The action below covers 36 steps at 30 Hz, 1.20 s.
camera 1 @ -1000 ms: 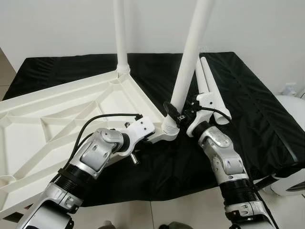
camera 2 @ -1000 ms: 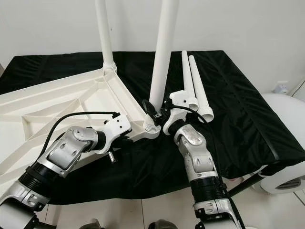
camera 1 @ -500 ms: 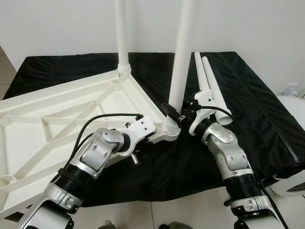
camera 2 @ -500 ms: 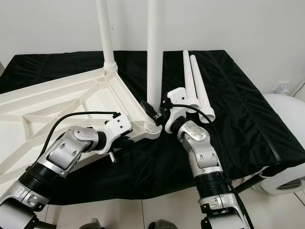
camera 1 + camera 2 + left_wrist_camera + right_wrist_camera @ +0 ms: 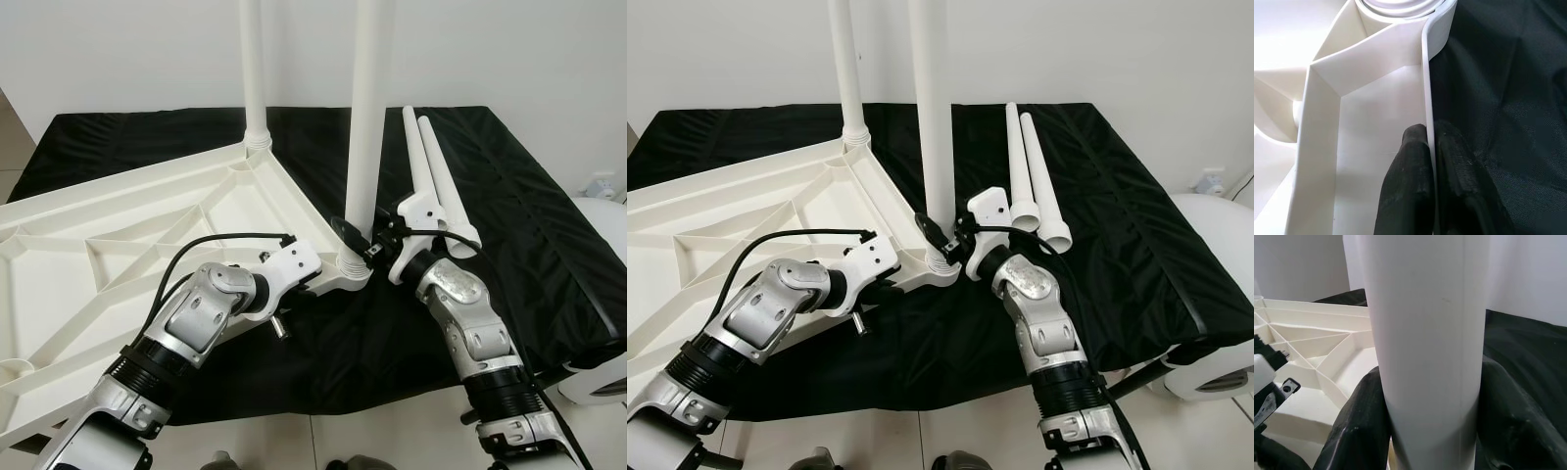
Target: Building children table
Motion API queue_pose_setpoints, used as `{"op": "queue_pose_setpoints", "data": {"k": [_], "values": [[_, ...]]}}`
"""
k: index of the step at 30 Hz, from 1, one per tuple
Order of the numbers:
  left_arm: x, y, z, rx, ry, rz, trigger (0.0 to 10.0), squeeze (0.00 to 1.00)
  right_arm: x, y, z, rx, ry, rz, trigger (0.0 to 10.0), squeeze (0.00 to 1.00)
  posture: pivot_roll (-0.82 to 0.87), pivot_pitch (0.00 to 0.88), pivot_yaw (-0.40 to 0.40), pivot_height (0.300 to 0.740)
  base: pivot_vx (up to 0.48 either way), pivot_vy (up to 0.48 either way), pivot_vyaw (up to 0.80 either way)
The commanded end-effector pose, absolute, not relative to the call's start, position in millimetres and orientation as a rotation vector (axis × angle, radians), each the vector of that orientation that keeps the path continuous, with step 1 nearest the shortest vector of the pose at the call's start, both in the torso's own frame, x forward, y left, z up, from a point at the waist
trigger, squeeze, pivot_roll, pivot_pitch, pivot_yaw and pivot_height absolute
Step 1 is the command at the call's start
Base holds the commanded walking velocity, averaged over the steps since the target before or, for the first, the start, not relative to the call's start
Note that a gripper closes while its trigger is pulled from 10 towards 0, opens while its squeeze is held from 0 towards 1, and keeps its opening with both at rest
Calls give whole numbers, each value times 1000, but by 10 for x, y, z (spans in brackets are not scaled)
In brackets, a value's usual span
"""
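Observation:
The white table top (image 5: 118,245) lies upside down on a black cloth. One white leg (image 5: 253,69) stands in its far corner socket. A second leg (image 5: 367,117) stands upright in the near corner socket (image 5: 353,269). My right gripper (image 5: 358,240) is shut on this leg just above the socket, its fingers (image 5: 1359,421) on either side of the tube (image 5: 1425,333). My left gripper (image 5: 1429,137) is shut on the table top's rim (image 5: 1427,73) close to that corner, one finger inside the wall and one outside.
Two loose white legs (image 5: 433,186) lie side by side on the cloth, right of the held leg. The black cloth (image 5: 529,225) drops off at the right and front edges. A white wall stands behind. A white rounded object (image 5: 602,367) sits at the lower right.
The held leg has swung from leaning right to upright in the near corner socket. My right forearm shifted slightly with it. The left gripper stayed on the rim.

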<state>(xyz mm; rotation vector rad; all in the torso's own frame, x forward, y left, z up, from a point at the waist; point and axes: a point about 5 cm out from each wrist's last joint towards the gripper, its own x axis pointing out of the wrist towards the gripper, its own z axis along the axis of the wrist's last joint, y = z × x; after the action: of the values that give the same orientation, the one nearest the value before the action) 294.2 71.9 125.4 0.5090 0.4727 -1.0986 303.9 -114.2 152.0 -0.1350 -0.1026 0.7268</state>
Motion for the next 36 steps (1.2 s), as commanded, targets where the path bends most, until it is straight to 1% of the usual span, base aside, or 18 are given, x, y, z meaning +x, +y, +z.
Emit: {"op": "queue_pose_setpoints", "data": {"k": [1, 6, 9, 11, 17, 18, 23, 26, 36], "values": [[2974, 672, 1391, 547, 405, -1100, 10000, 0, 2873, -1049, 1052, -130, 113, 822, 10000, 0, 28, 19, -16, 740, 0, 0, 0], [2978, 672, 1395, 548, 404, -1101, 10000, 0, 2858, -1036, 1061, -120, 97, 829, 10000, 0, 28, 18, -14, 740, 0, 0, 0], [2978, 669, 1407, 548, 401, -1102, 10000, 0, 2790, -975, 1052, -100, 86, 872, 10000, 0, 30, 20, -15, 740, 0, 0, 0], [2977, 670, 1408, 549, 400, -1102, 10000, 0, 2730, -945, 1036, -124, 77, 915, 10000, 0, 31, 20, -14, 740, 0, 0, 0], [2977, 672, 1410, 550, 400, -1101, 10000, 0, 2719, -945, 1021, -111, 83, 908, 10000, 0, 31, 21, -15, 740, 0, 0, 0], [2976, 674, 1414, 550, 400, -1101, 10000, 0, 2776, -1000, 998, -47, 110, 840, 10000, 0, 31, 20, -15, 740, 0, 0, 0], [2975, 674, 1416, 551, 399, -1102, 10000, 0, 2819, -1048, 980, 13, 125, 785, 10000, 0, 29, 19, -13, 740, 0, 0, 0], [2974, 670, 1422, 552, 397, -1107, 10000, 0, 2899, -1146, 910, 104, 182, 678, 10000, 0, 27, 20, -9, 740, 0, 0, 0], [2964, 666, 1428, 554, 396, -1113, 10000, 0, 2951, -1193, 848, 145, 230, 606, 10000, 0, 30, 23, -11, 740, 0, 0, 0]]}}
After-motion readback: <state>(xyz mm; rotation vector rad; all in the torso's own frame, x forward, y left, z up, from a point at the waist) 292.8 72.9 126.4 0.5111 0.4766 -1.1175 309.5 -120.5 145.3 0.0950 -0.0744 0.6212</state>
